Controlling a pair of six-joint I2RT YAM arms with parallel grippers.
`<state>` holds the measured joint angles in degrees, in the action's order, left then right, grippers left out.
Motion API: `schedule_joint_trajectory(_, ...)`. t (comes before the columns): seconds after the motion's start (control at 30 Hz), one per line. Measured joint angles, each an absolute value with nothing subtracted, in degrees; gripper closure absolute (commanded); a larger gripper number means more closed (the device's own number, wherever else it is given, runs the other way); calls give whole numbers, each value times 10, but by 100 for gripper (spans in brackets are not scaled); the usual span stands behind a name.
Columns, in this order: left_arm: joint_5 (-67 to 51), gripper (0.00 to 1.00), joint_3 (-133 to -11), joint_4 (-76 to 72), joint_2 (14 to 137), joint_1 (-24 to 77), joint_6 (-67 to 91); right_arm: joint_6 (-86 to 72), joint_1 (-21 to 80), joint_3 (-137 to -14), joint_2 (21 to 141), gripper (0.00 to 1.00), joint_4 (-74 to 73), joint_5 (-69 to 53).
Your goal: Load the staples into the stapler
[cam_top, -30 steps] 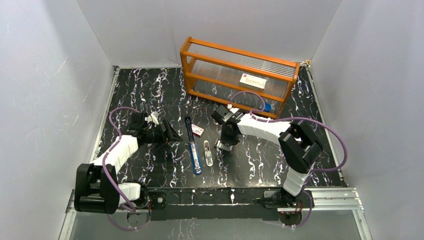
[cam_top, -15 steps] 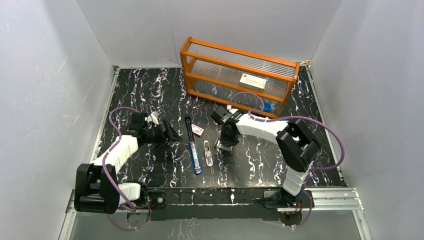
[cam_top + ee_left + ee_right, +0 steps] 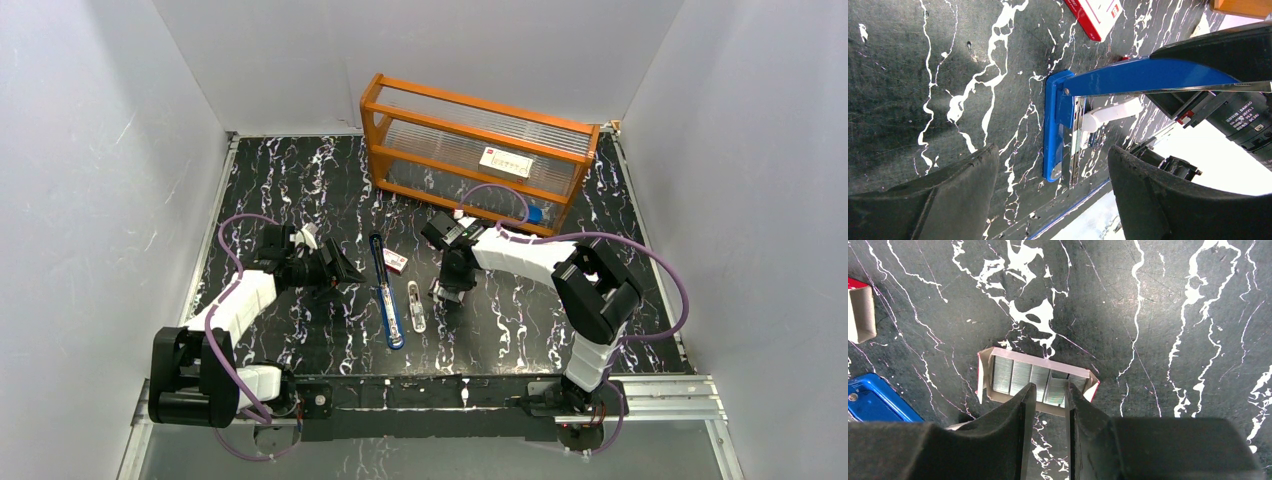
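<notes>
**Right claw is parked on the staples, stapler's off to its side**

Your right claw (image 3: pixel 1050 400) has its tips down over the staples (image 3: pixel 1020 376), which sit in their little card tray (image 3: pixel 985 377) on the desk (image 3: pixel 1173 315). The jaws are down to a slim gap around one strip (can't tell if it's actually pinched). The tray's long side runs across the tips.

The stapler (image 3: pixel 386 300) lies flipped open, its length running away from the bases, nearer the left claw (image 3: pixel 1053 150), which gapes wide and holds nothing. A white thing (image 3: pixel 416 306) lies between right claw and stapler, so I'd carry over it. The red box (image 3: pixel 1098 15) sits right beside the stapler, on the right claw's side.
</notes>
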<state>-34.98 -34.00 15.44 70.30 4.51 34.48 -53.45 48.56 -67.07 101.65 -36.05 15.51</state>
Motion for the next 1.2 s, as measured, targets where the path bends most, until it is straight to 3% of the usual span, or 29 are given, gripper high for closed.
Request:
schedule_joint_trajectory(0.53, -350, 24, -340, 154, 703, 45, 345, -541, 488, -670, 1018, 63, -371, 159)
schedule_joint_trajectory(0.87, -350, 23, -340, 154, 703, 45, 345, -541, 488, -668, 1022, 72, -361, 157)
schedule_joint_trajectory(1.2, -350, 23, -340, 154, 709, 45, 345, -537, 489, -652, 1003, 72, -337, 156)
